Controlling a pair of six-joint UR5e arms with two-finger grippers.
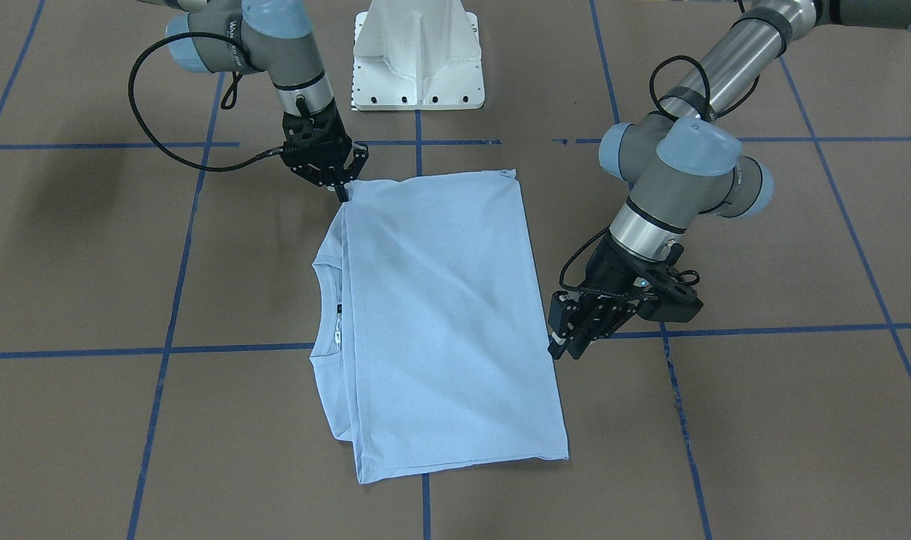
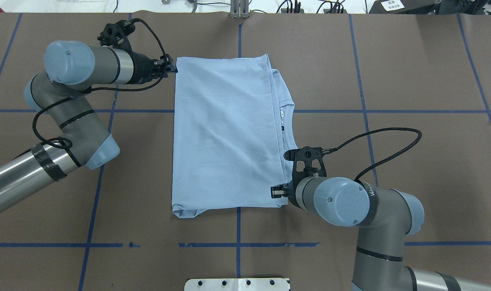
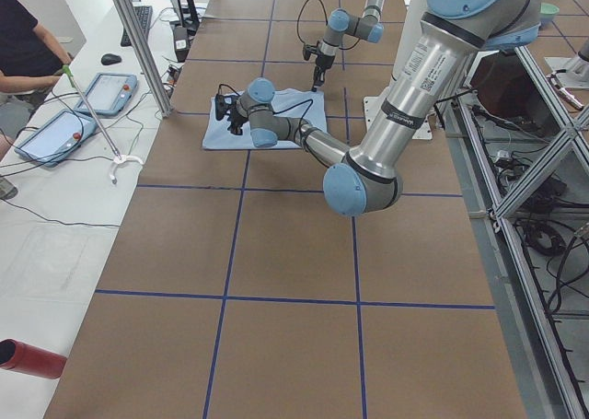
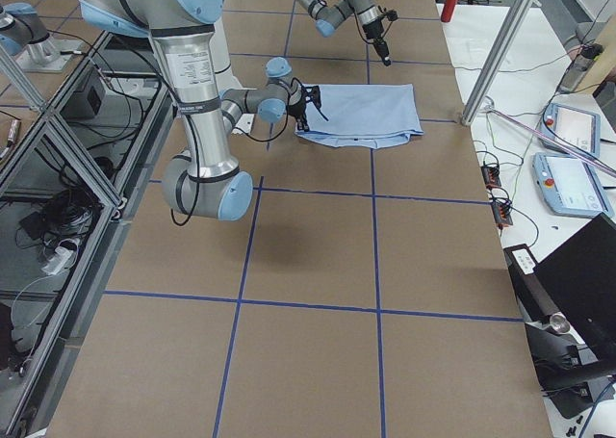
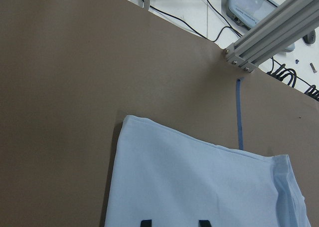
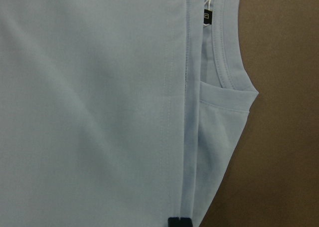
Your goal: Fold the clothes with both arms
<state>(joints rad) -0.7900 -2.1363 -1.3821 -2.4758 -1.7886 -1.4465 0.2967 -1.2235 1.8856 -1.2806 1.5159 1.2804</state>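
The light blue T-shirt lies folded lengthwise on the brown table, its ribbed collar poking out from under the folded layer. My right gripper is shut on the shirt's corner nearest the robot; in the right wrist view its tip sits on the folded hem edge, with the collar beyond. My left gripper is at the shirt's far left corner. In the left wrist view its fingertips stand apart over the cloth, holding nothing.
The white pedestal base stands at the robot's side of the table. Blue tape lines cross the brown surface. An aluminium post and a desk with tablets and a seated person lie beyond the far edge.
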